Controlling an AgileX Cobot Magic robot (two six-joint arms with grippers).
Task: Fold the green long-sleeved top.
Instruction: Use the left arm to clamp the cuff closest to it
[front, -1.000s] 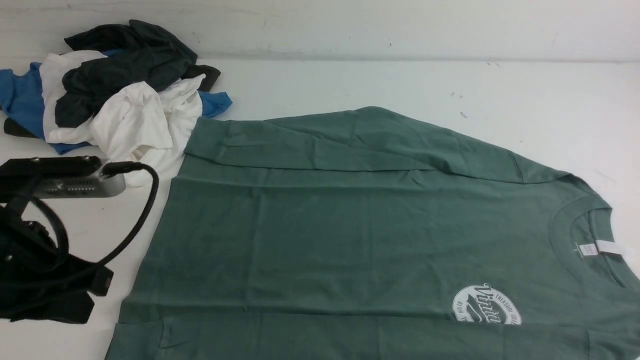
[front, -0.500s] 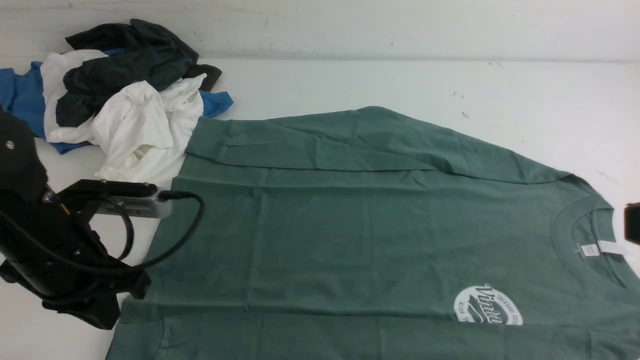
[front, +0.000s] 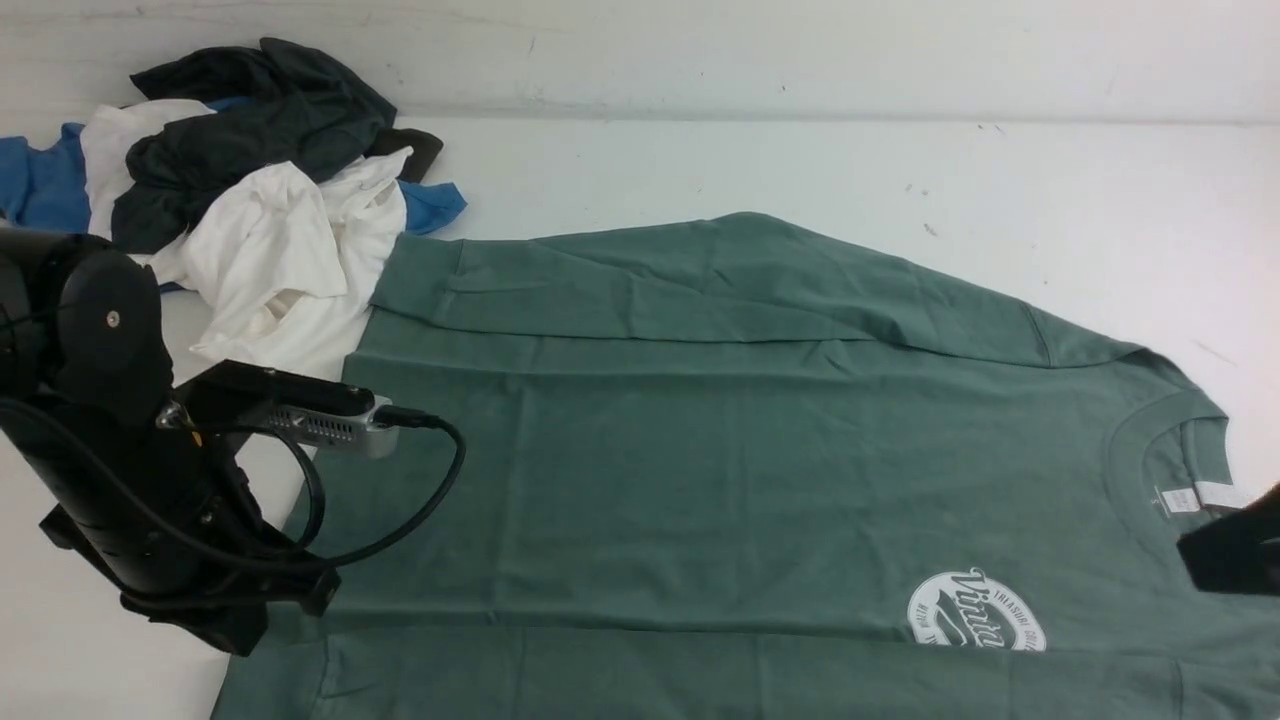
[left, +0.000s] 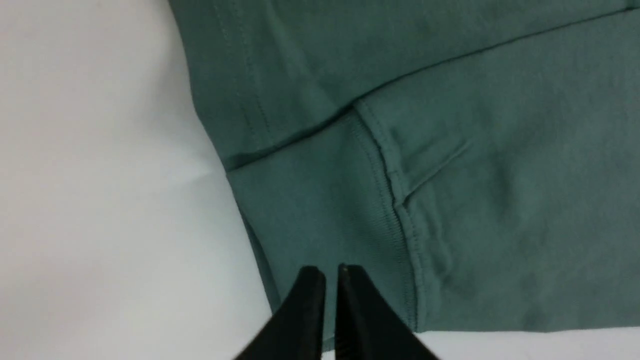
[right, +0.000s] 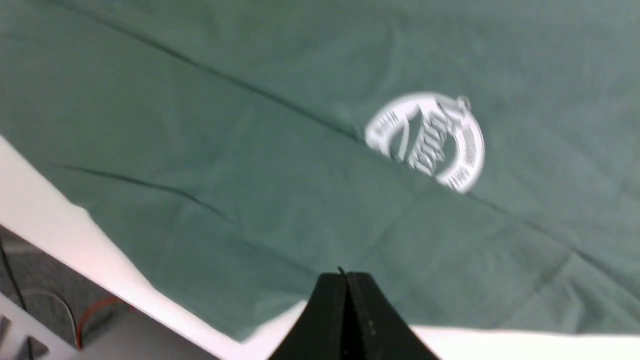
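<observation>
In the front view, the green top (front: 720, 470) is lying flat across the middle of the white table (front: 760, 165). Its collar (front: 1150, 450) is pointing toward 3 o'clock and its hem toward 8 o'clock. A loose clothes pile (front: 250, 170) is sitting at 10 o'clock, touching the top's far corner. The left arm (front: 120, 480) is leaning in at 8 o'clock over the hem corner. The right arm (front: 1235, 550) is just entering at 4 o'clock, near the collar.

In the left wrist view, the left gripper (left: 331, 272) is hanging over the top's edge beside a ribbed cuff (left: 385, 200). Its fingers are showing only a thin slit between them and are holding nothing.

In the right wrist view, which is blurred, the right gripper (right: 345, 277) is hovering near the garment's edge, with the white logo (right: 427, 140) beyond it. Its fingers are pressed together and are gripping nothing.

Judging from this, both grippers are needing to open before they go down. Descending as they are would be pushing and bunching the cloth rather than pinching it. The left one is also risking catching the cuff without the layer beneath, which would be skewing the fold. Dragging the top toward 10 o'clock could be snagging the pile.
</observation>
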